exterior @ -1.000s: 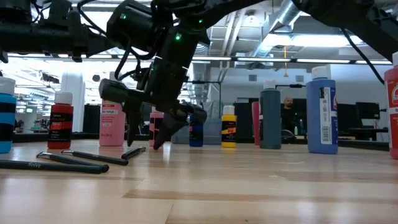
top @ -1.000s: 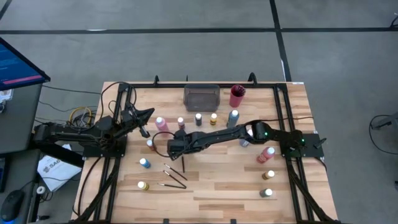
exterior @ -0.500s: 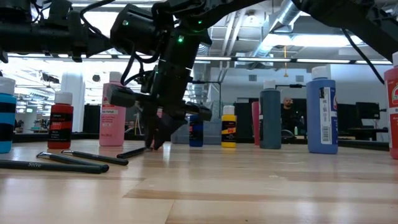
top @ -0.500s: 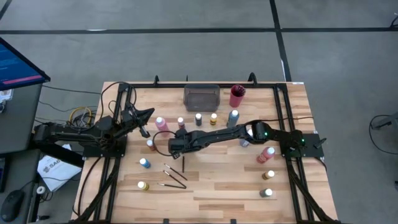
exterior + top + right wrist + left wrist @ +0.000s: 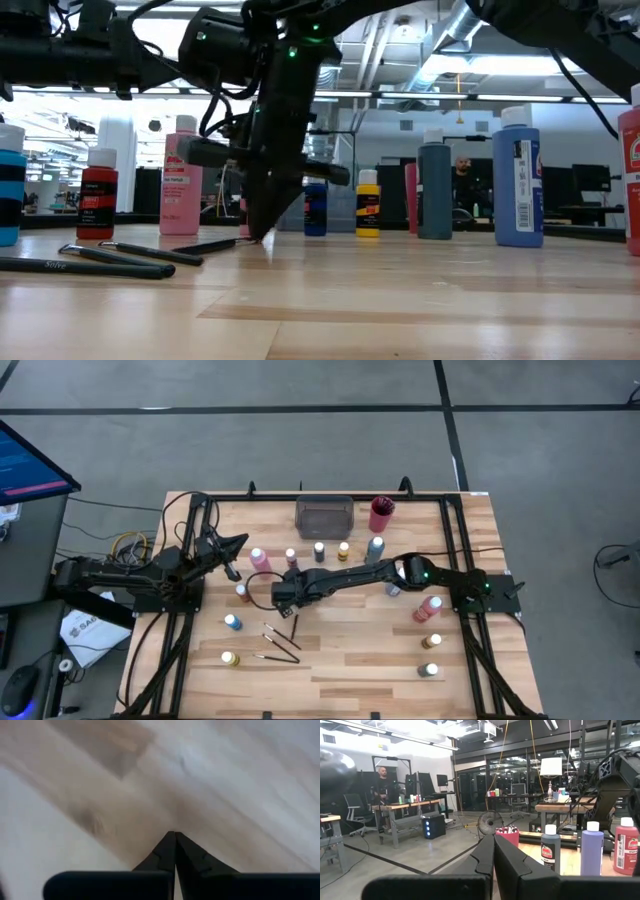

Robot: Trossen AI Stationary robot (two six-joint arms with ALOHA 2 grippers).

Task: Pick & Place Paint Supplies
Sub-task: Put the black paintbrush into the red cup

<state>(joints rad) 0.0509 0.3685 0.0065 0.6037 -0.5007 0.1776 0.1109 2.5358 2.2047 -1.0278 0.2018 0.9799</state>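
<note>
from above, the right gripper sits near the frame's centre over the wooden table, at the upper end of a thin dark brush. three more brushes lie crossed lower left of it. the right wrist view alone shows its fingers pressed together with nothing between them, only pale blurred wood grain beyond. the low view shows the tips down at the boards beside a brush, and round-shouldered plastic paint bottles with pale caps standing in a row behind. the left gripper waits at centre left, its jaws shut. its wrist view shows the red cup from the side.
</note>
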